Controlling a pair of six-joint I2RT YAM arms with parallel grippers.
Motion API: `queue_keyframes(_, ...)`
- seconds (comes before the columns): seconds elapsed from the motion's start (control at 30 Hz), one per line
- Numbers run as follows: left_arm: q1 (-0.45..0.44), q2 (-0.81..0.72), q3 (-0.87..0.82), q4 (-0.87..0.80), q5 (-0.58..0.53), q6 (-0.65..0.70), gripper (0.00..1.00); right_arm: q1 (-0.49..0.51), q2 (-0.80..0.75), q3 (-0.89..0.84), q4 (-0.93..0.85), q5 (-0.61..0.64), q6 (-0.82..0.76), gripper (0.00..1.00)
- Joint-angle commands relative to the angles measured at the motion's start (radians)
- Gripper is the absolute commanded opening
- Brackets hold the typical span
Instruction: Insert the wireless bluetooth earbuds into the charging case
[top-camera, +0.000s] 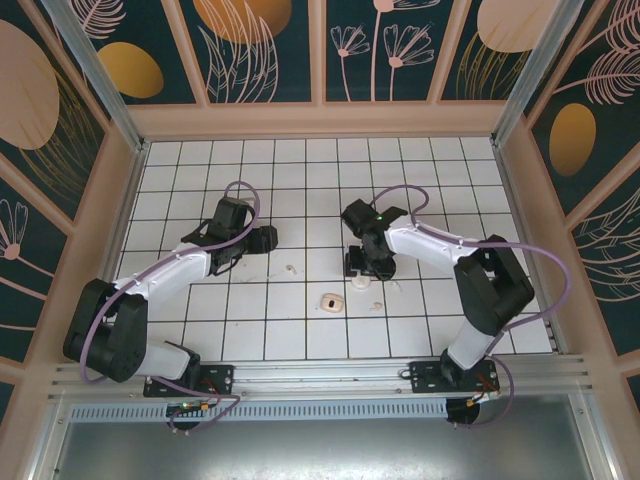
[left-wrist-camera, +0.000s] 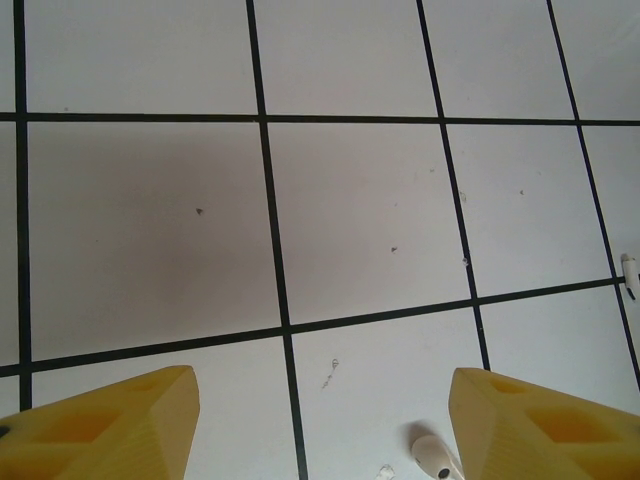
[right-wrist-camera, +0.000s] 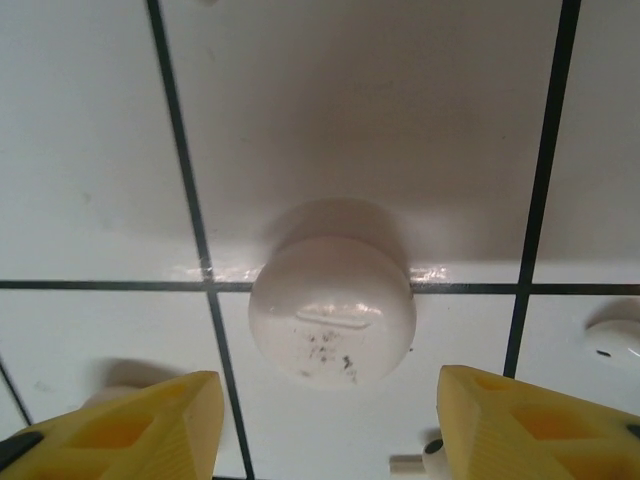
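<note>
Small glossy white plastic earbud (left-wrist-camera: 436, 458): probably light, rigid, slippery; pinch gently across bulb, not stem. Left fingers (left-wrist-camera: 110, 430) wide, empty. Right fingers (right-wrist-camera: 530, 420) wide, empty, straddling rounded white dome (right-wrist-camera: 332, 310).

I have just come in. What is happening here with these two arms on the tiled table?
Two robot arms are working on putting small white earbuds into a charging case, and neither arm holds anything right now. The left gripper hovers over the tiled table with open jaws, and one earbud lies close to one of its fingers. The right gripper, jaws also open, hovers by a white rounded piece, probably the case or a part of it. A second earbud lies beside that piece.
</note>
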Motion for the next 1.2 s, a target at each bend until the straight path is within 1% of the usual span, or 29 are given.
queue_keyframes(0.0, -0.004, -0.017, -0.025, 0.029, 0.006, -0.022, 0.67, 0.008, 0.032, 0.028, -0.052, 0.037, 0.022, 0.6)
queue_keyframes(0.13, -0.004, -0.018, -0.029, 0.029, -0.002, -0.017, 0.67, 0.009, 0.051, 0.028, -0.016, 0.008, 0.024, 0.61)
queue_keyframes(0.27, -0.003, -0.019, -0.035, 0.04, 0.016, -0.02, 0.67, 0.011, 0.078, 0.039, -0.001, -0.006, 0.018, 0.61)
queue_keyframes(0.73, -0.004, -0.013, -0.044, 0.059, 0.024, -0.03, 0.67, 0.01, 0.127, 0.035, 0.028, -0.002, 0.004, 0.59)
queue_keyframes(0.97, -0.003, -0.015, -0.043, 0.06, 0.026, -0.026, 0.66, 0.01, 0.136, 0.019, 0.044, -0.005, 0.001, 0.52)
queue_keyframes(1.03, -0.003, -0.02, -0.049, 0.073, 0.041, -0.019, 0.66, 0.01, 0.129, 0.011, 0.053, 0.002, 0.002, 0.51)
queue_keyframes(1.17, -0.004, -0.065, -0.092, 0.158, 0.134, 0.012, 0.64, 0.009, 0.086, 0.002, 0.075, 0.015, 0.009, 0.49)
